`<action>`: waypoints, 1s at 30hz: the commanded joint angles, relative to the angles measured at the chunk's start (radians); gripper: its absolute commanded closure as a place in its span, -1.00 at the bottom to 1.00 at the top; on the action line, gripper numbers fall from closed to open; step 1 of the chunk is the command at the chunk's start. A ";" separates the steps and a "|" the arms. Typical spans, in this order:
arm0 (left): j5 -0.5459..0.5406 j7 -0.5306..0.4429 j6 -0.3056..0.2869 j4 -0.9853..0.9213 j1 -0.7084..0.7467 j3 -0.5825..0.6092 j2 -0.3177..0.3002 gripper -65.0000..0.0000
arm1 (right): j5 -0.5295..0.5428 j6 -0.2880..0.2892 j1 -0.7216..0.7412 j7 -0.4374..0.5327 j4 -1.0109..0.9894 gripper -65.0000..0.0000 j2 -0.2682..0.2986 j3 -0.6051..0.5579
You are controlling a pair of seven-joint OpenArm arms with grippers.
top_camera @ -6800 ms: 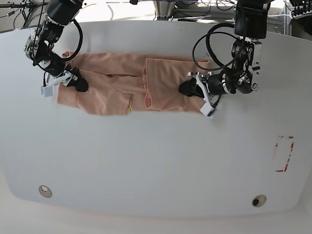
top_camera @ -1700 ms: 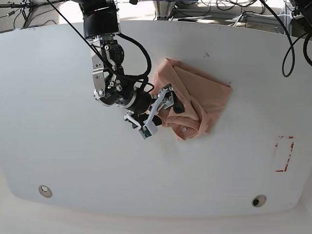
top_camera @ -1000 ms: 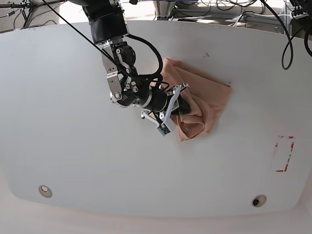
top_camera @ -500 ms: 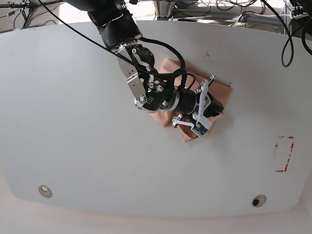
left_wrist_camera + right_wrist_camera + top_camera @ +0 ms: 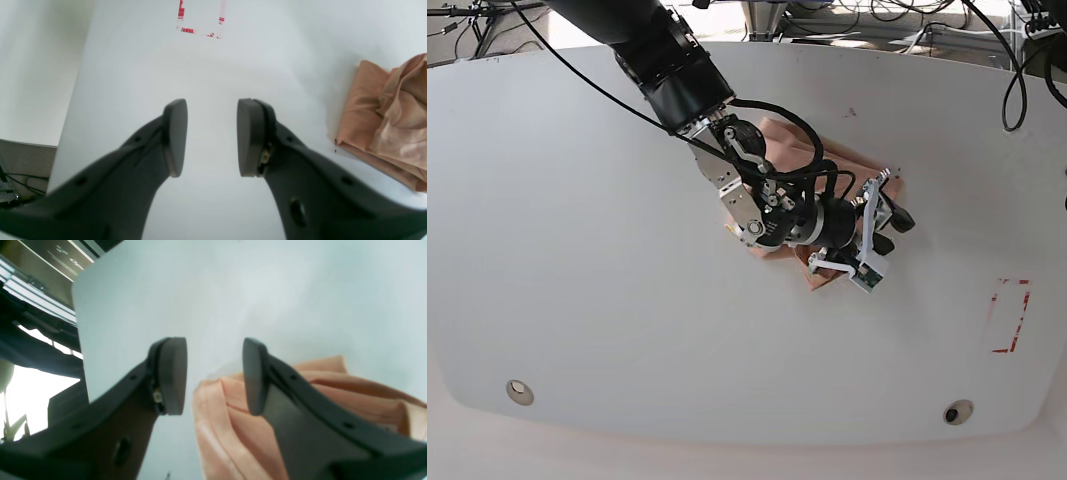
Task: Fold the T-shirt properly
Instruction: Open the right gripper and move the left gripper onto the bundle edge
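T-shirt (image 5: 772,140) sits bunched, peach, upper centre of the table (image 5: 577,300), mostly under the right gripper (image 5: 892,228), jaws spread, empty. Left gripper (image 5: 211,136), spread too, shows only in its wrist view, cloth at right edge.

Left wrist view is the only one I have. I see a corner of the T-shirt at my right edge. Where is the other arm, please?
Observer: The right gripper is reaching across the table, over the edge of the bunched T-shirt.
Operator: Is it holding the cloth?
Observer: No. In the right wrist view the right gripper's pads stand apart, with a fold of the T-shirt lying below them, not pinched.
Operator: Is my left gripper in the base view?
Observer: No, it is outside that frame. The red marking ahead of you is near the table's side edge there.
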 commanded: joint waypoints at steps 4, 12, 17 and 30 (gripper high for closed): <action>-0.018 -0.023 0.000 0.014 -0.010 0.011 -0.026 0.28 | 0.009 0.009 0.037 0.010 0.048 -0.27 -0.019 0.007; -0.019 -0.023 0.000 0.083 -0.007 0.186 -0.025 0.28 | 0.009 0.009 0.030 -0.019 0.117 -0.76 0.098 0.127; -0.019 -0.023 0.000 0.126 -0.007 0.344 0.010 0.28 | 0.009 0.009 0.040 -0.016 0.065 -0.82 0.118 0.214; -0.016 -0.023 0.007 0.152 -0.013 0.554 0.199 0.28 | 0.009 0.019 0.107 0.096 -0.179 -0.82 0.119 0.253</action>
